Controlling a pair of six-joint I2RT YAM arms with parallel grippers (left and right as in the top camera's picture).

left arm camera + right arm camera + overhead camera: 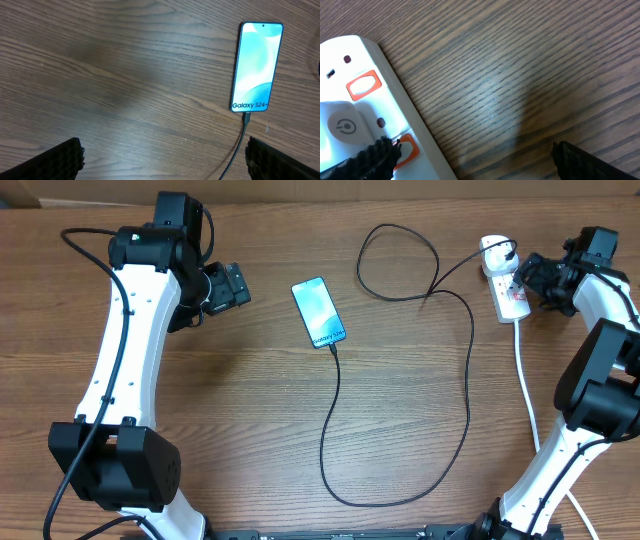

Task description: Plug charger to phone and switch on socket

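The phone (319, 312) lies screen-up at the table's middle, its screen lit with "Galaxy S24+" (256, 67). The charger's black cable (468, 380) has its tip in the phone's bottom edge (246, 119). From there it loops round the table to a white adapter (493, 250) plugged into the socket (507, 288). My left gripper (238, 285) hovers open left of the phone, nothing between its fingers (60, 160). My right gripper (528, 283) is open at the socket (375, 65). Its left finger (370, 162) rests over the edge of a red switch (406, 149).
A second red switch (364, 84) sits further along the strip, beside the adapter (340, 125). The strip's thick white cord (525, 380) runs down the right side of the table past the right arm's base. The phone and its black cable lie between the arms.
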